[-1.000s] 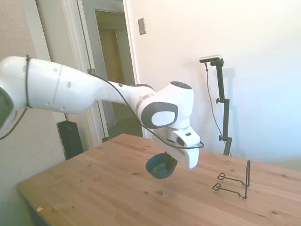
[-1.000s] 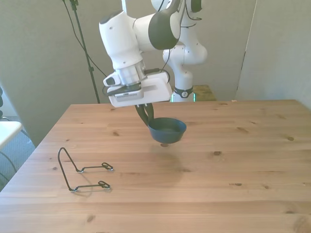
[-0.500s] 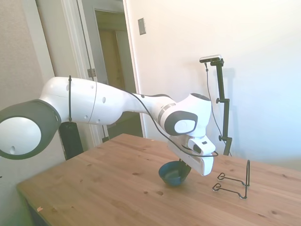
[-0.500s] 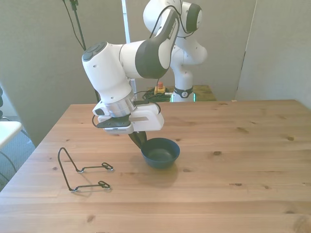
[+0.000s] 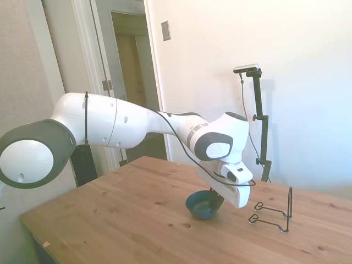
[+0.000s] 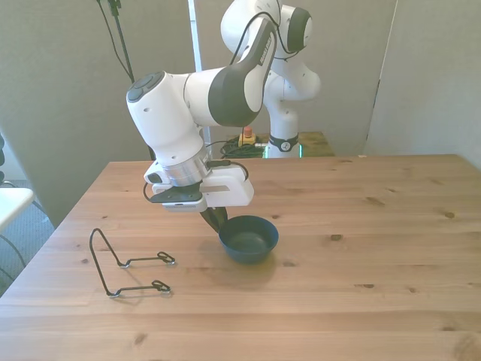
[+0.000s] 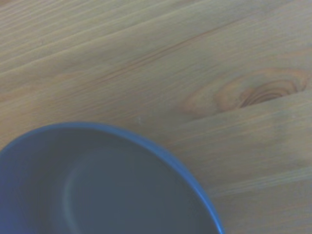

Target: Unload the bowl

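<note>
Bowl (image 6: 249, 238): small, round, glossy blue outside, darker teal inside; upright on the tabletop (image 6: 361, 248), near its middle. Contents: nothing visible inside; the wrist view shows a bare, smooth interior (image 7: 97, 190) and blue rim against the wood grain, with a knot in the boards close by.

Claw (image 6: 216, 220): dark fingers reach down onto the bowl's rim at its 9 o'clock side in the front view, clenched on that rim. In the side view the claw (image 5: 216, 195) shows below the white hand housing, at the bowl's right rim.

Wire stand (image 6: 124, 265): thin, black, empty; stands on the tabletop well apart from the bowl, at about 8 o'clock from it in the front view.
</note>
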`<state>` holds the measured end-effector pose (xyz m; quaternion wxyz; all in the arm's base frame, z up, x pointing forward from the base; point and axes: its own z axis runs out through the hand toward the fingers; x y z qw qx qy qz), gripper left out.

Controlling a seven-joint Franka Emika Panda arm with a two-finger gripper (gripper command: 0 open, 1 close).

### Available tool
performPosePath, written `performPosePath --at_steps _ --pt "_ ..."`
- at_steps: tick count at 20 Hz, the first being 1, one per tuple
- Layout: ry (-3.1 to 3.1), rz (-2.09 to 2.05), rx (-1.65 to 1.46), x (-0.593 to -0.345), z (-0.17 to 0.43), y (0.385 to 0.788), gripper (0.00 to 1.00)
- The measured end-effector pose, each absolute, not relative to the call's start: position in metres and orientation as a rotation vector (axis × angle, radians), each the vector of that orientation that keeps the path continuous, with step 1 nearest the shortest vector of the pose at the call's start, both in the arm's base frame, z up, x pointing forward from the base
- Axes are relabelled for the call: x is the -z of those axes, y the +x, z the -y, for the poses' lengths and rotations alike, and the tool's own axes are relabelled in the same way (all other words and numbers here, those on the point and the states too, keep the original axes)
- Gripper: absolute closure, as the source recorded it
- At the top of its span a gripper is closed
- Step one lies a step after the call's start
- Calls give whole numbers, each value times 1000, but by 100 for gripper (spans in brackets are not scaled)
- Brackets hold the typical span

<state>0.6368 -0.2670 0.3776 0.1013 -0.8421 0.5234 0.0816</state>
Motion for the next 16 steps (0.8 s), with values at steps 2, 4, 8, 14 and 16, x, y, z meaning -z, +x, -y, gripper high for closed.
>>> performPosePath --at_steps 2,4,8,14,16 --pt "-2487 -1547 -241 -378 267 637 0" --pt "-2485 -1550 -241 -378 268 636 0" --pt "-2489 -1561 -124 -401 275 637 0" --pt "-2531 -1558 216 -470 258 625 0" --pt "-2556 -1521 254 -479 241 621 0"
